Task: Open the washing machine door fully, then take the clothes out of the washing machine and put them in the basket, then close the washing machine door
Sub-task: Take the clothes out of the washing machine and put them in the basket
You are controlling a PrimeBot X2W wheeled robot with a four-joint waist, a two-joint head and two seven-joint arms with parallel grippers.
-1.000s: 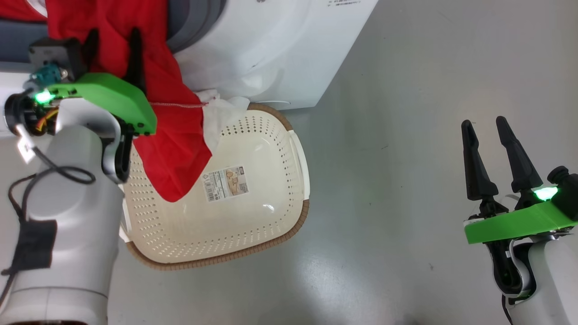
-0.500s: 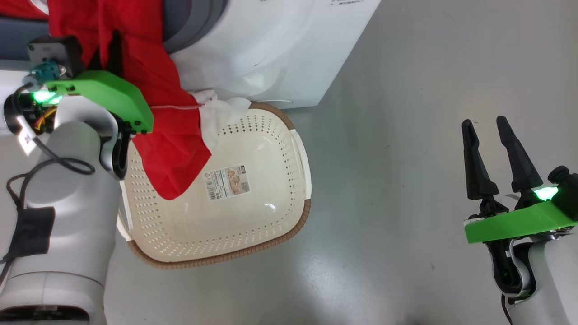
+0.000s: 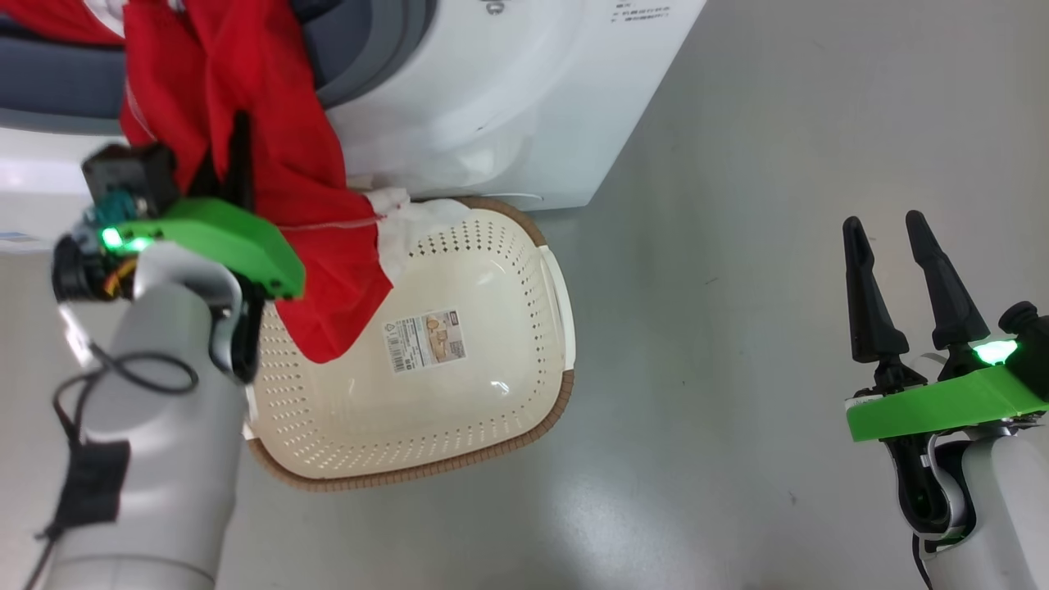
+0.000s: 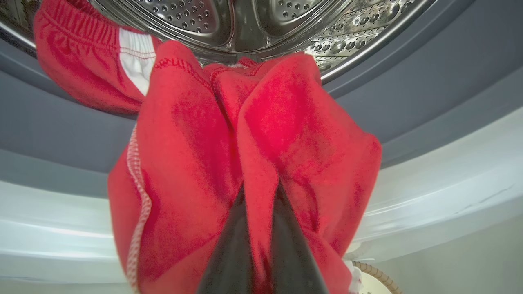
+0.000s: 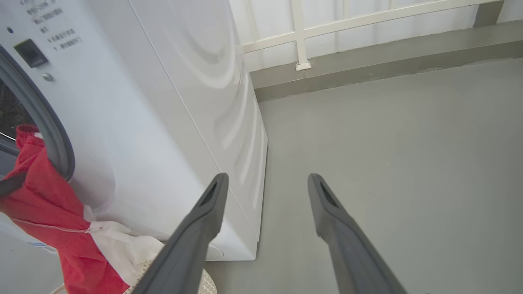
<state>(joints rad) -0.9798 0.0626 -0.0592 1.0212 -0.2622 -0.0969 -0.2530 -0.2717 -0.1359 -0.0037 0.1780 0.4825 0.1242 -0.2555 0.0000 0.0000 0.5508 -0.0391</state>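
So the big change: a second ago the left gripper was spread wide with a finger on either side of the red cloth, and now it's been snapped shut on a fold of it. In the left wrist view the fold is seen squeezed right between the two dark fingers, so the grab can be called good. The whole head view has been shifted a little too, but that's put down to the camera, not the stuff.

The right gripper hasn't been touched. It's held wide apart with nothing in it, parked over bare floor, well away from the action.

A bit further out, the basket is sat just in front of the washing machine, and the lower end of the clothes is already draped over its rim, white trim and all. The upper end is hung over the grey rubber ring, with another red bit with white elastic lying at the lip of the drum. Whether that's a separate piece can't be told.

What it means, probably: gripping is done, and pulling out and lowering into the basket comes next. A snag on the ring should be watched for.
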